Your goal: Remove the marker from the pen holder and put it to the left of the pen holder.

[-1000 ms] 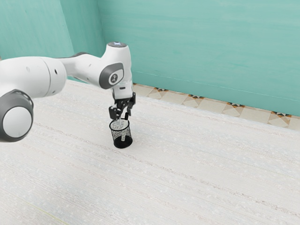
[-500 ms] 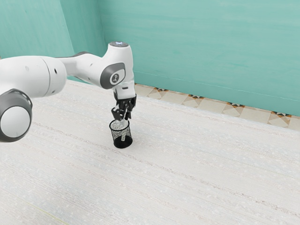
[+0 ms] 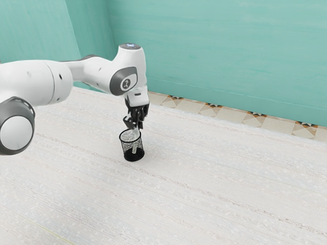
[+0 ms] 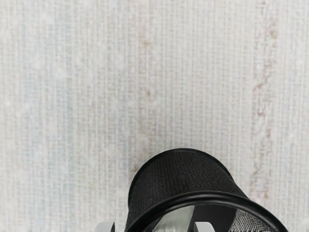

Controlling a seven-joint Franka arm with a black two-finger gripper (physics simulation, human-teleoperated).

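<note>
Crossing the worktop [image 3: 214, 194] inward from its tiled-side edge leads to the pen holder [image 3: 134, 154]; above hangs the claw [image 3: 135, 127], its grip impossible to tell. The marker [image 4: 175, 220] leans inside, directly beneath, calling for a lift along its length.

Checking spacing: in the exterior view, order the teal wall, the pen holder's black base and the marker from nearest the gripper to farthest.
1. Marker, right under the gripper.
2. Black base, lower down.
3. Teal wall, in the background.

Marker [image 3: 135, 150] in the pen holder [image 3: 125, 147], pen holder on the table [image 3: 214, 178], hand [image 3: 135, 125] just above
</note>
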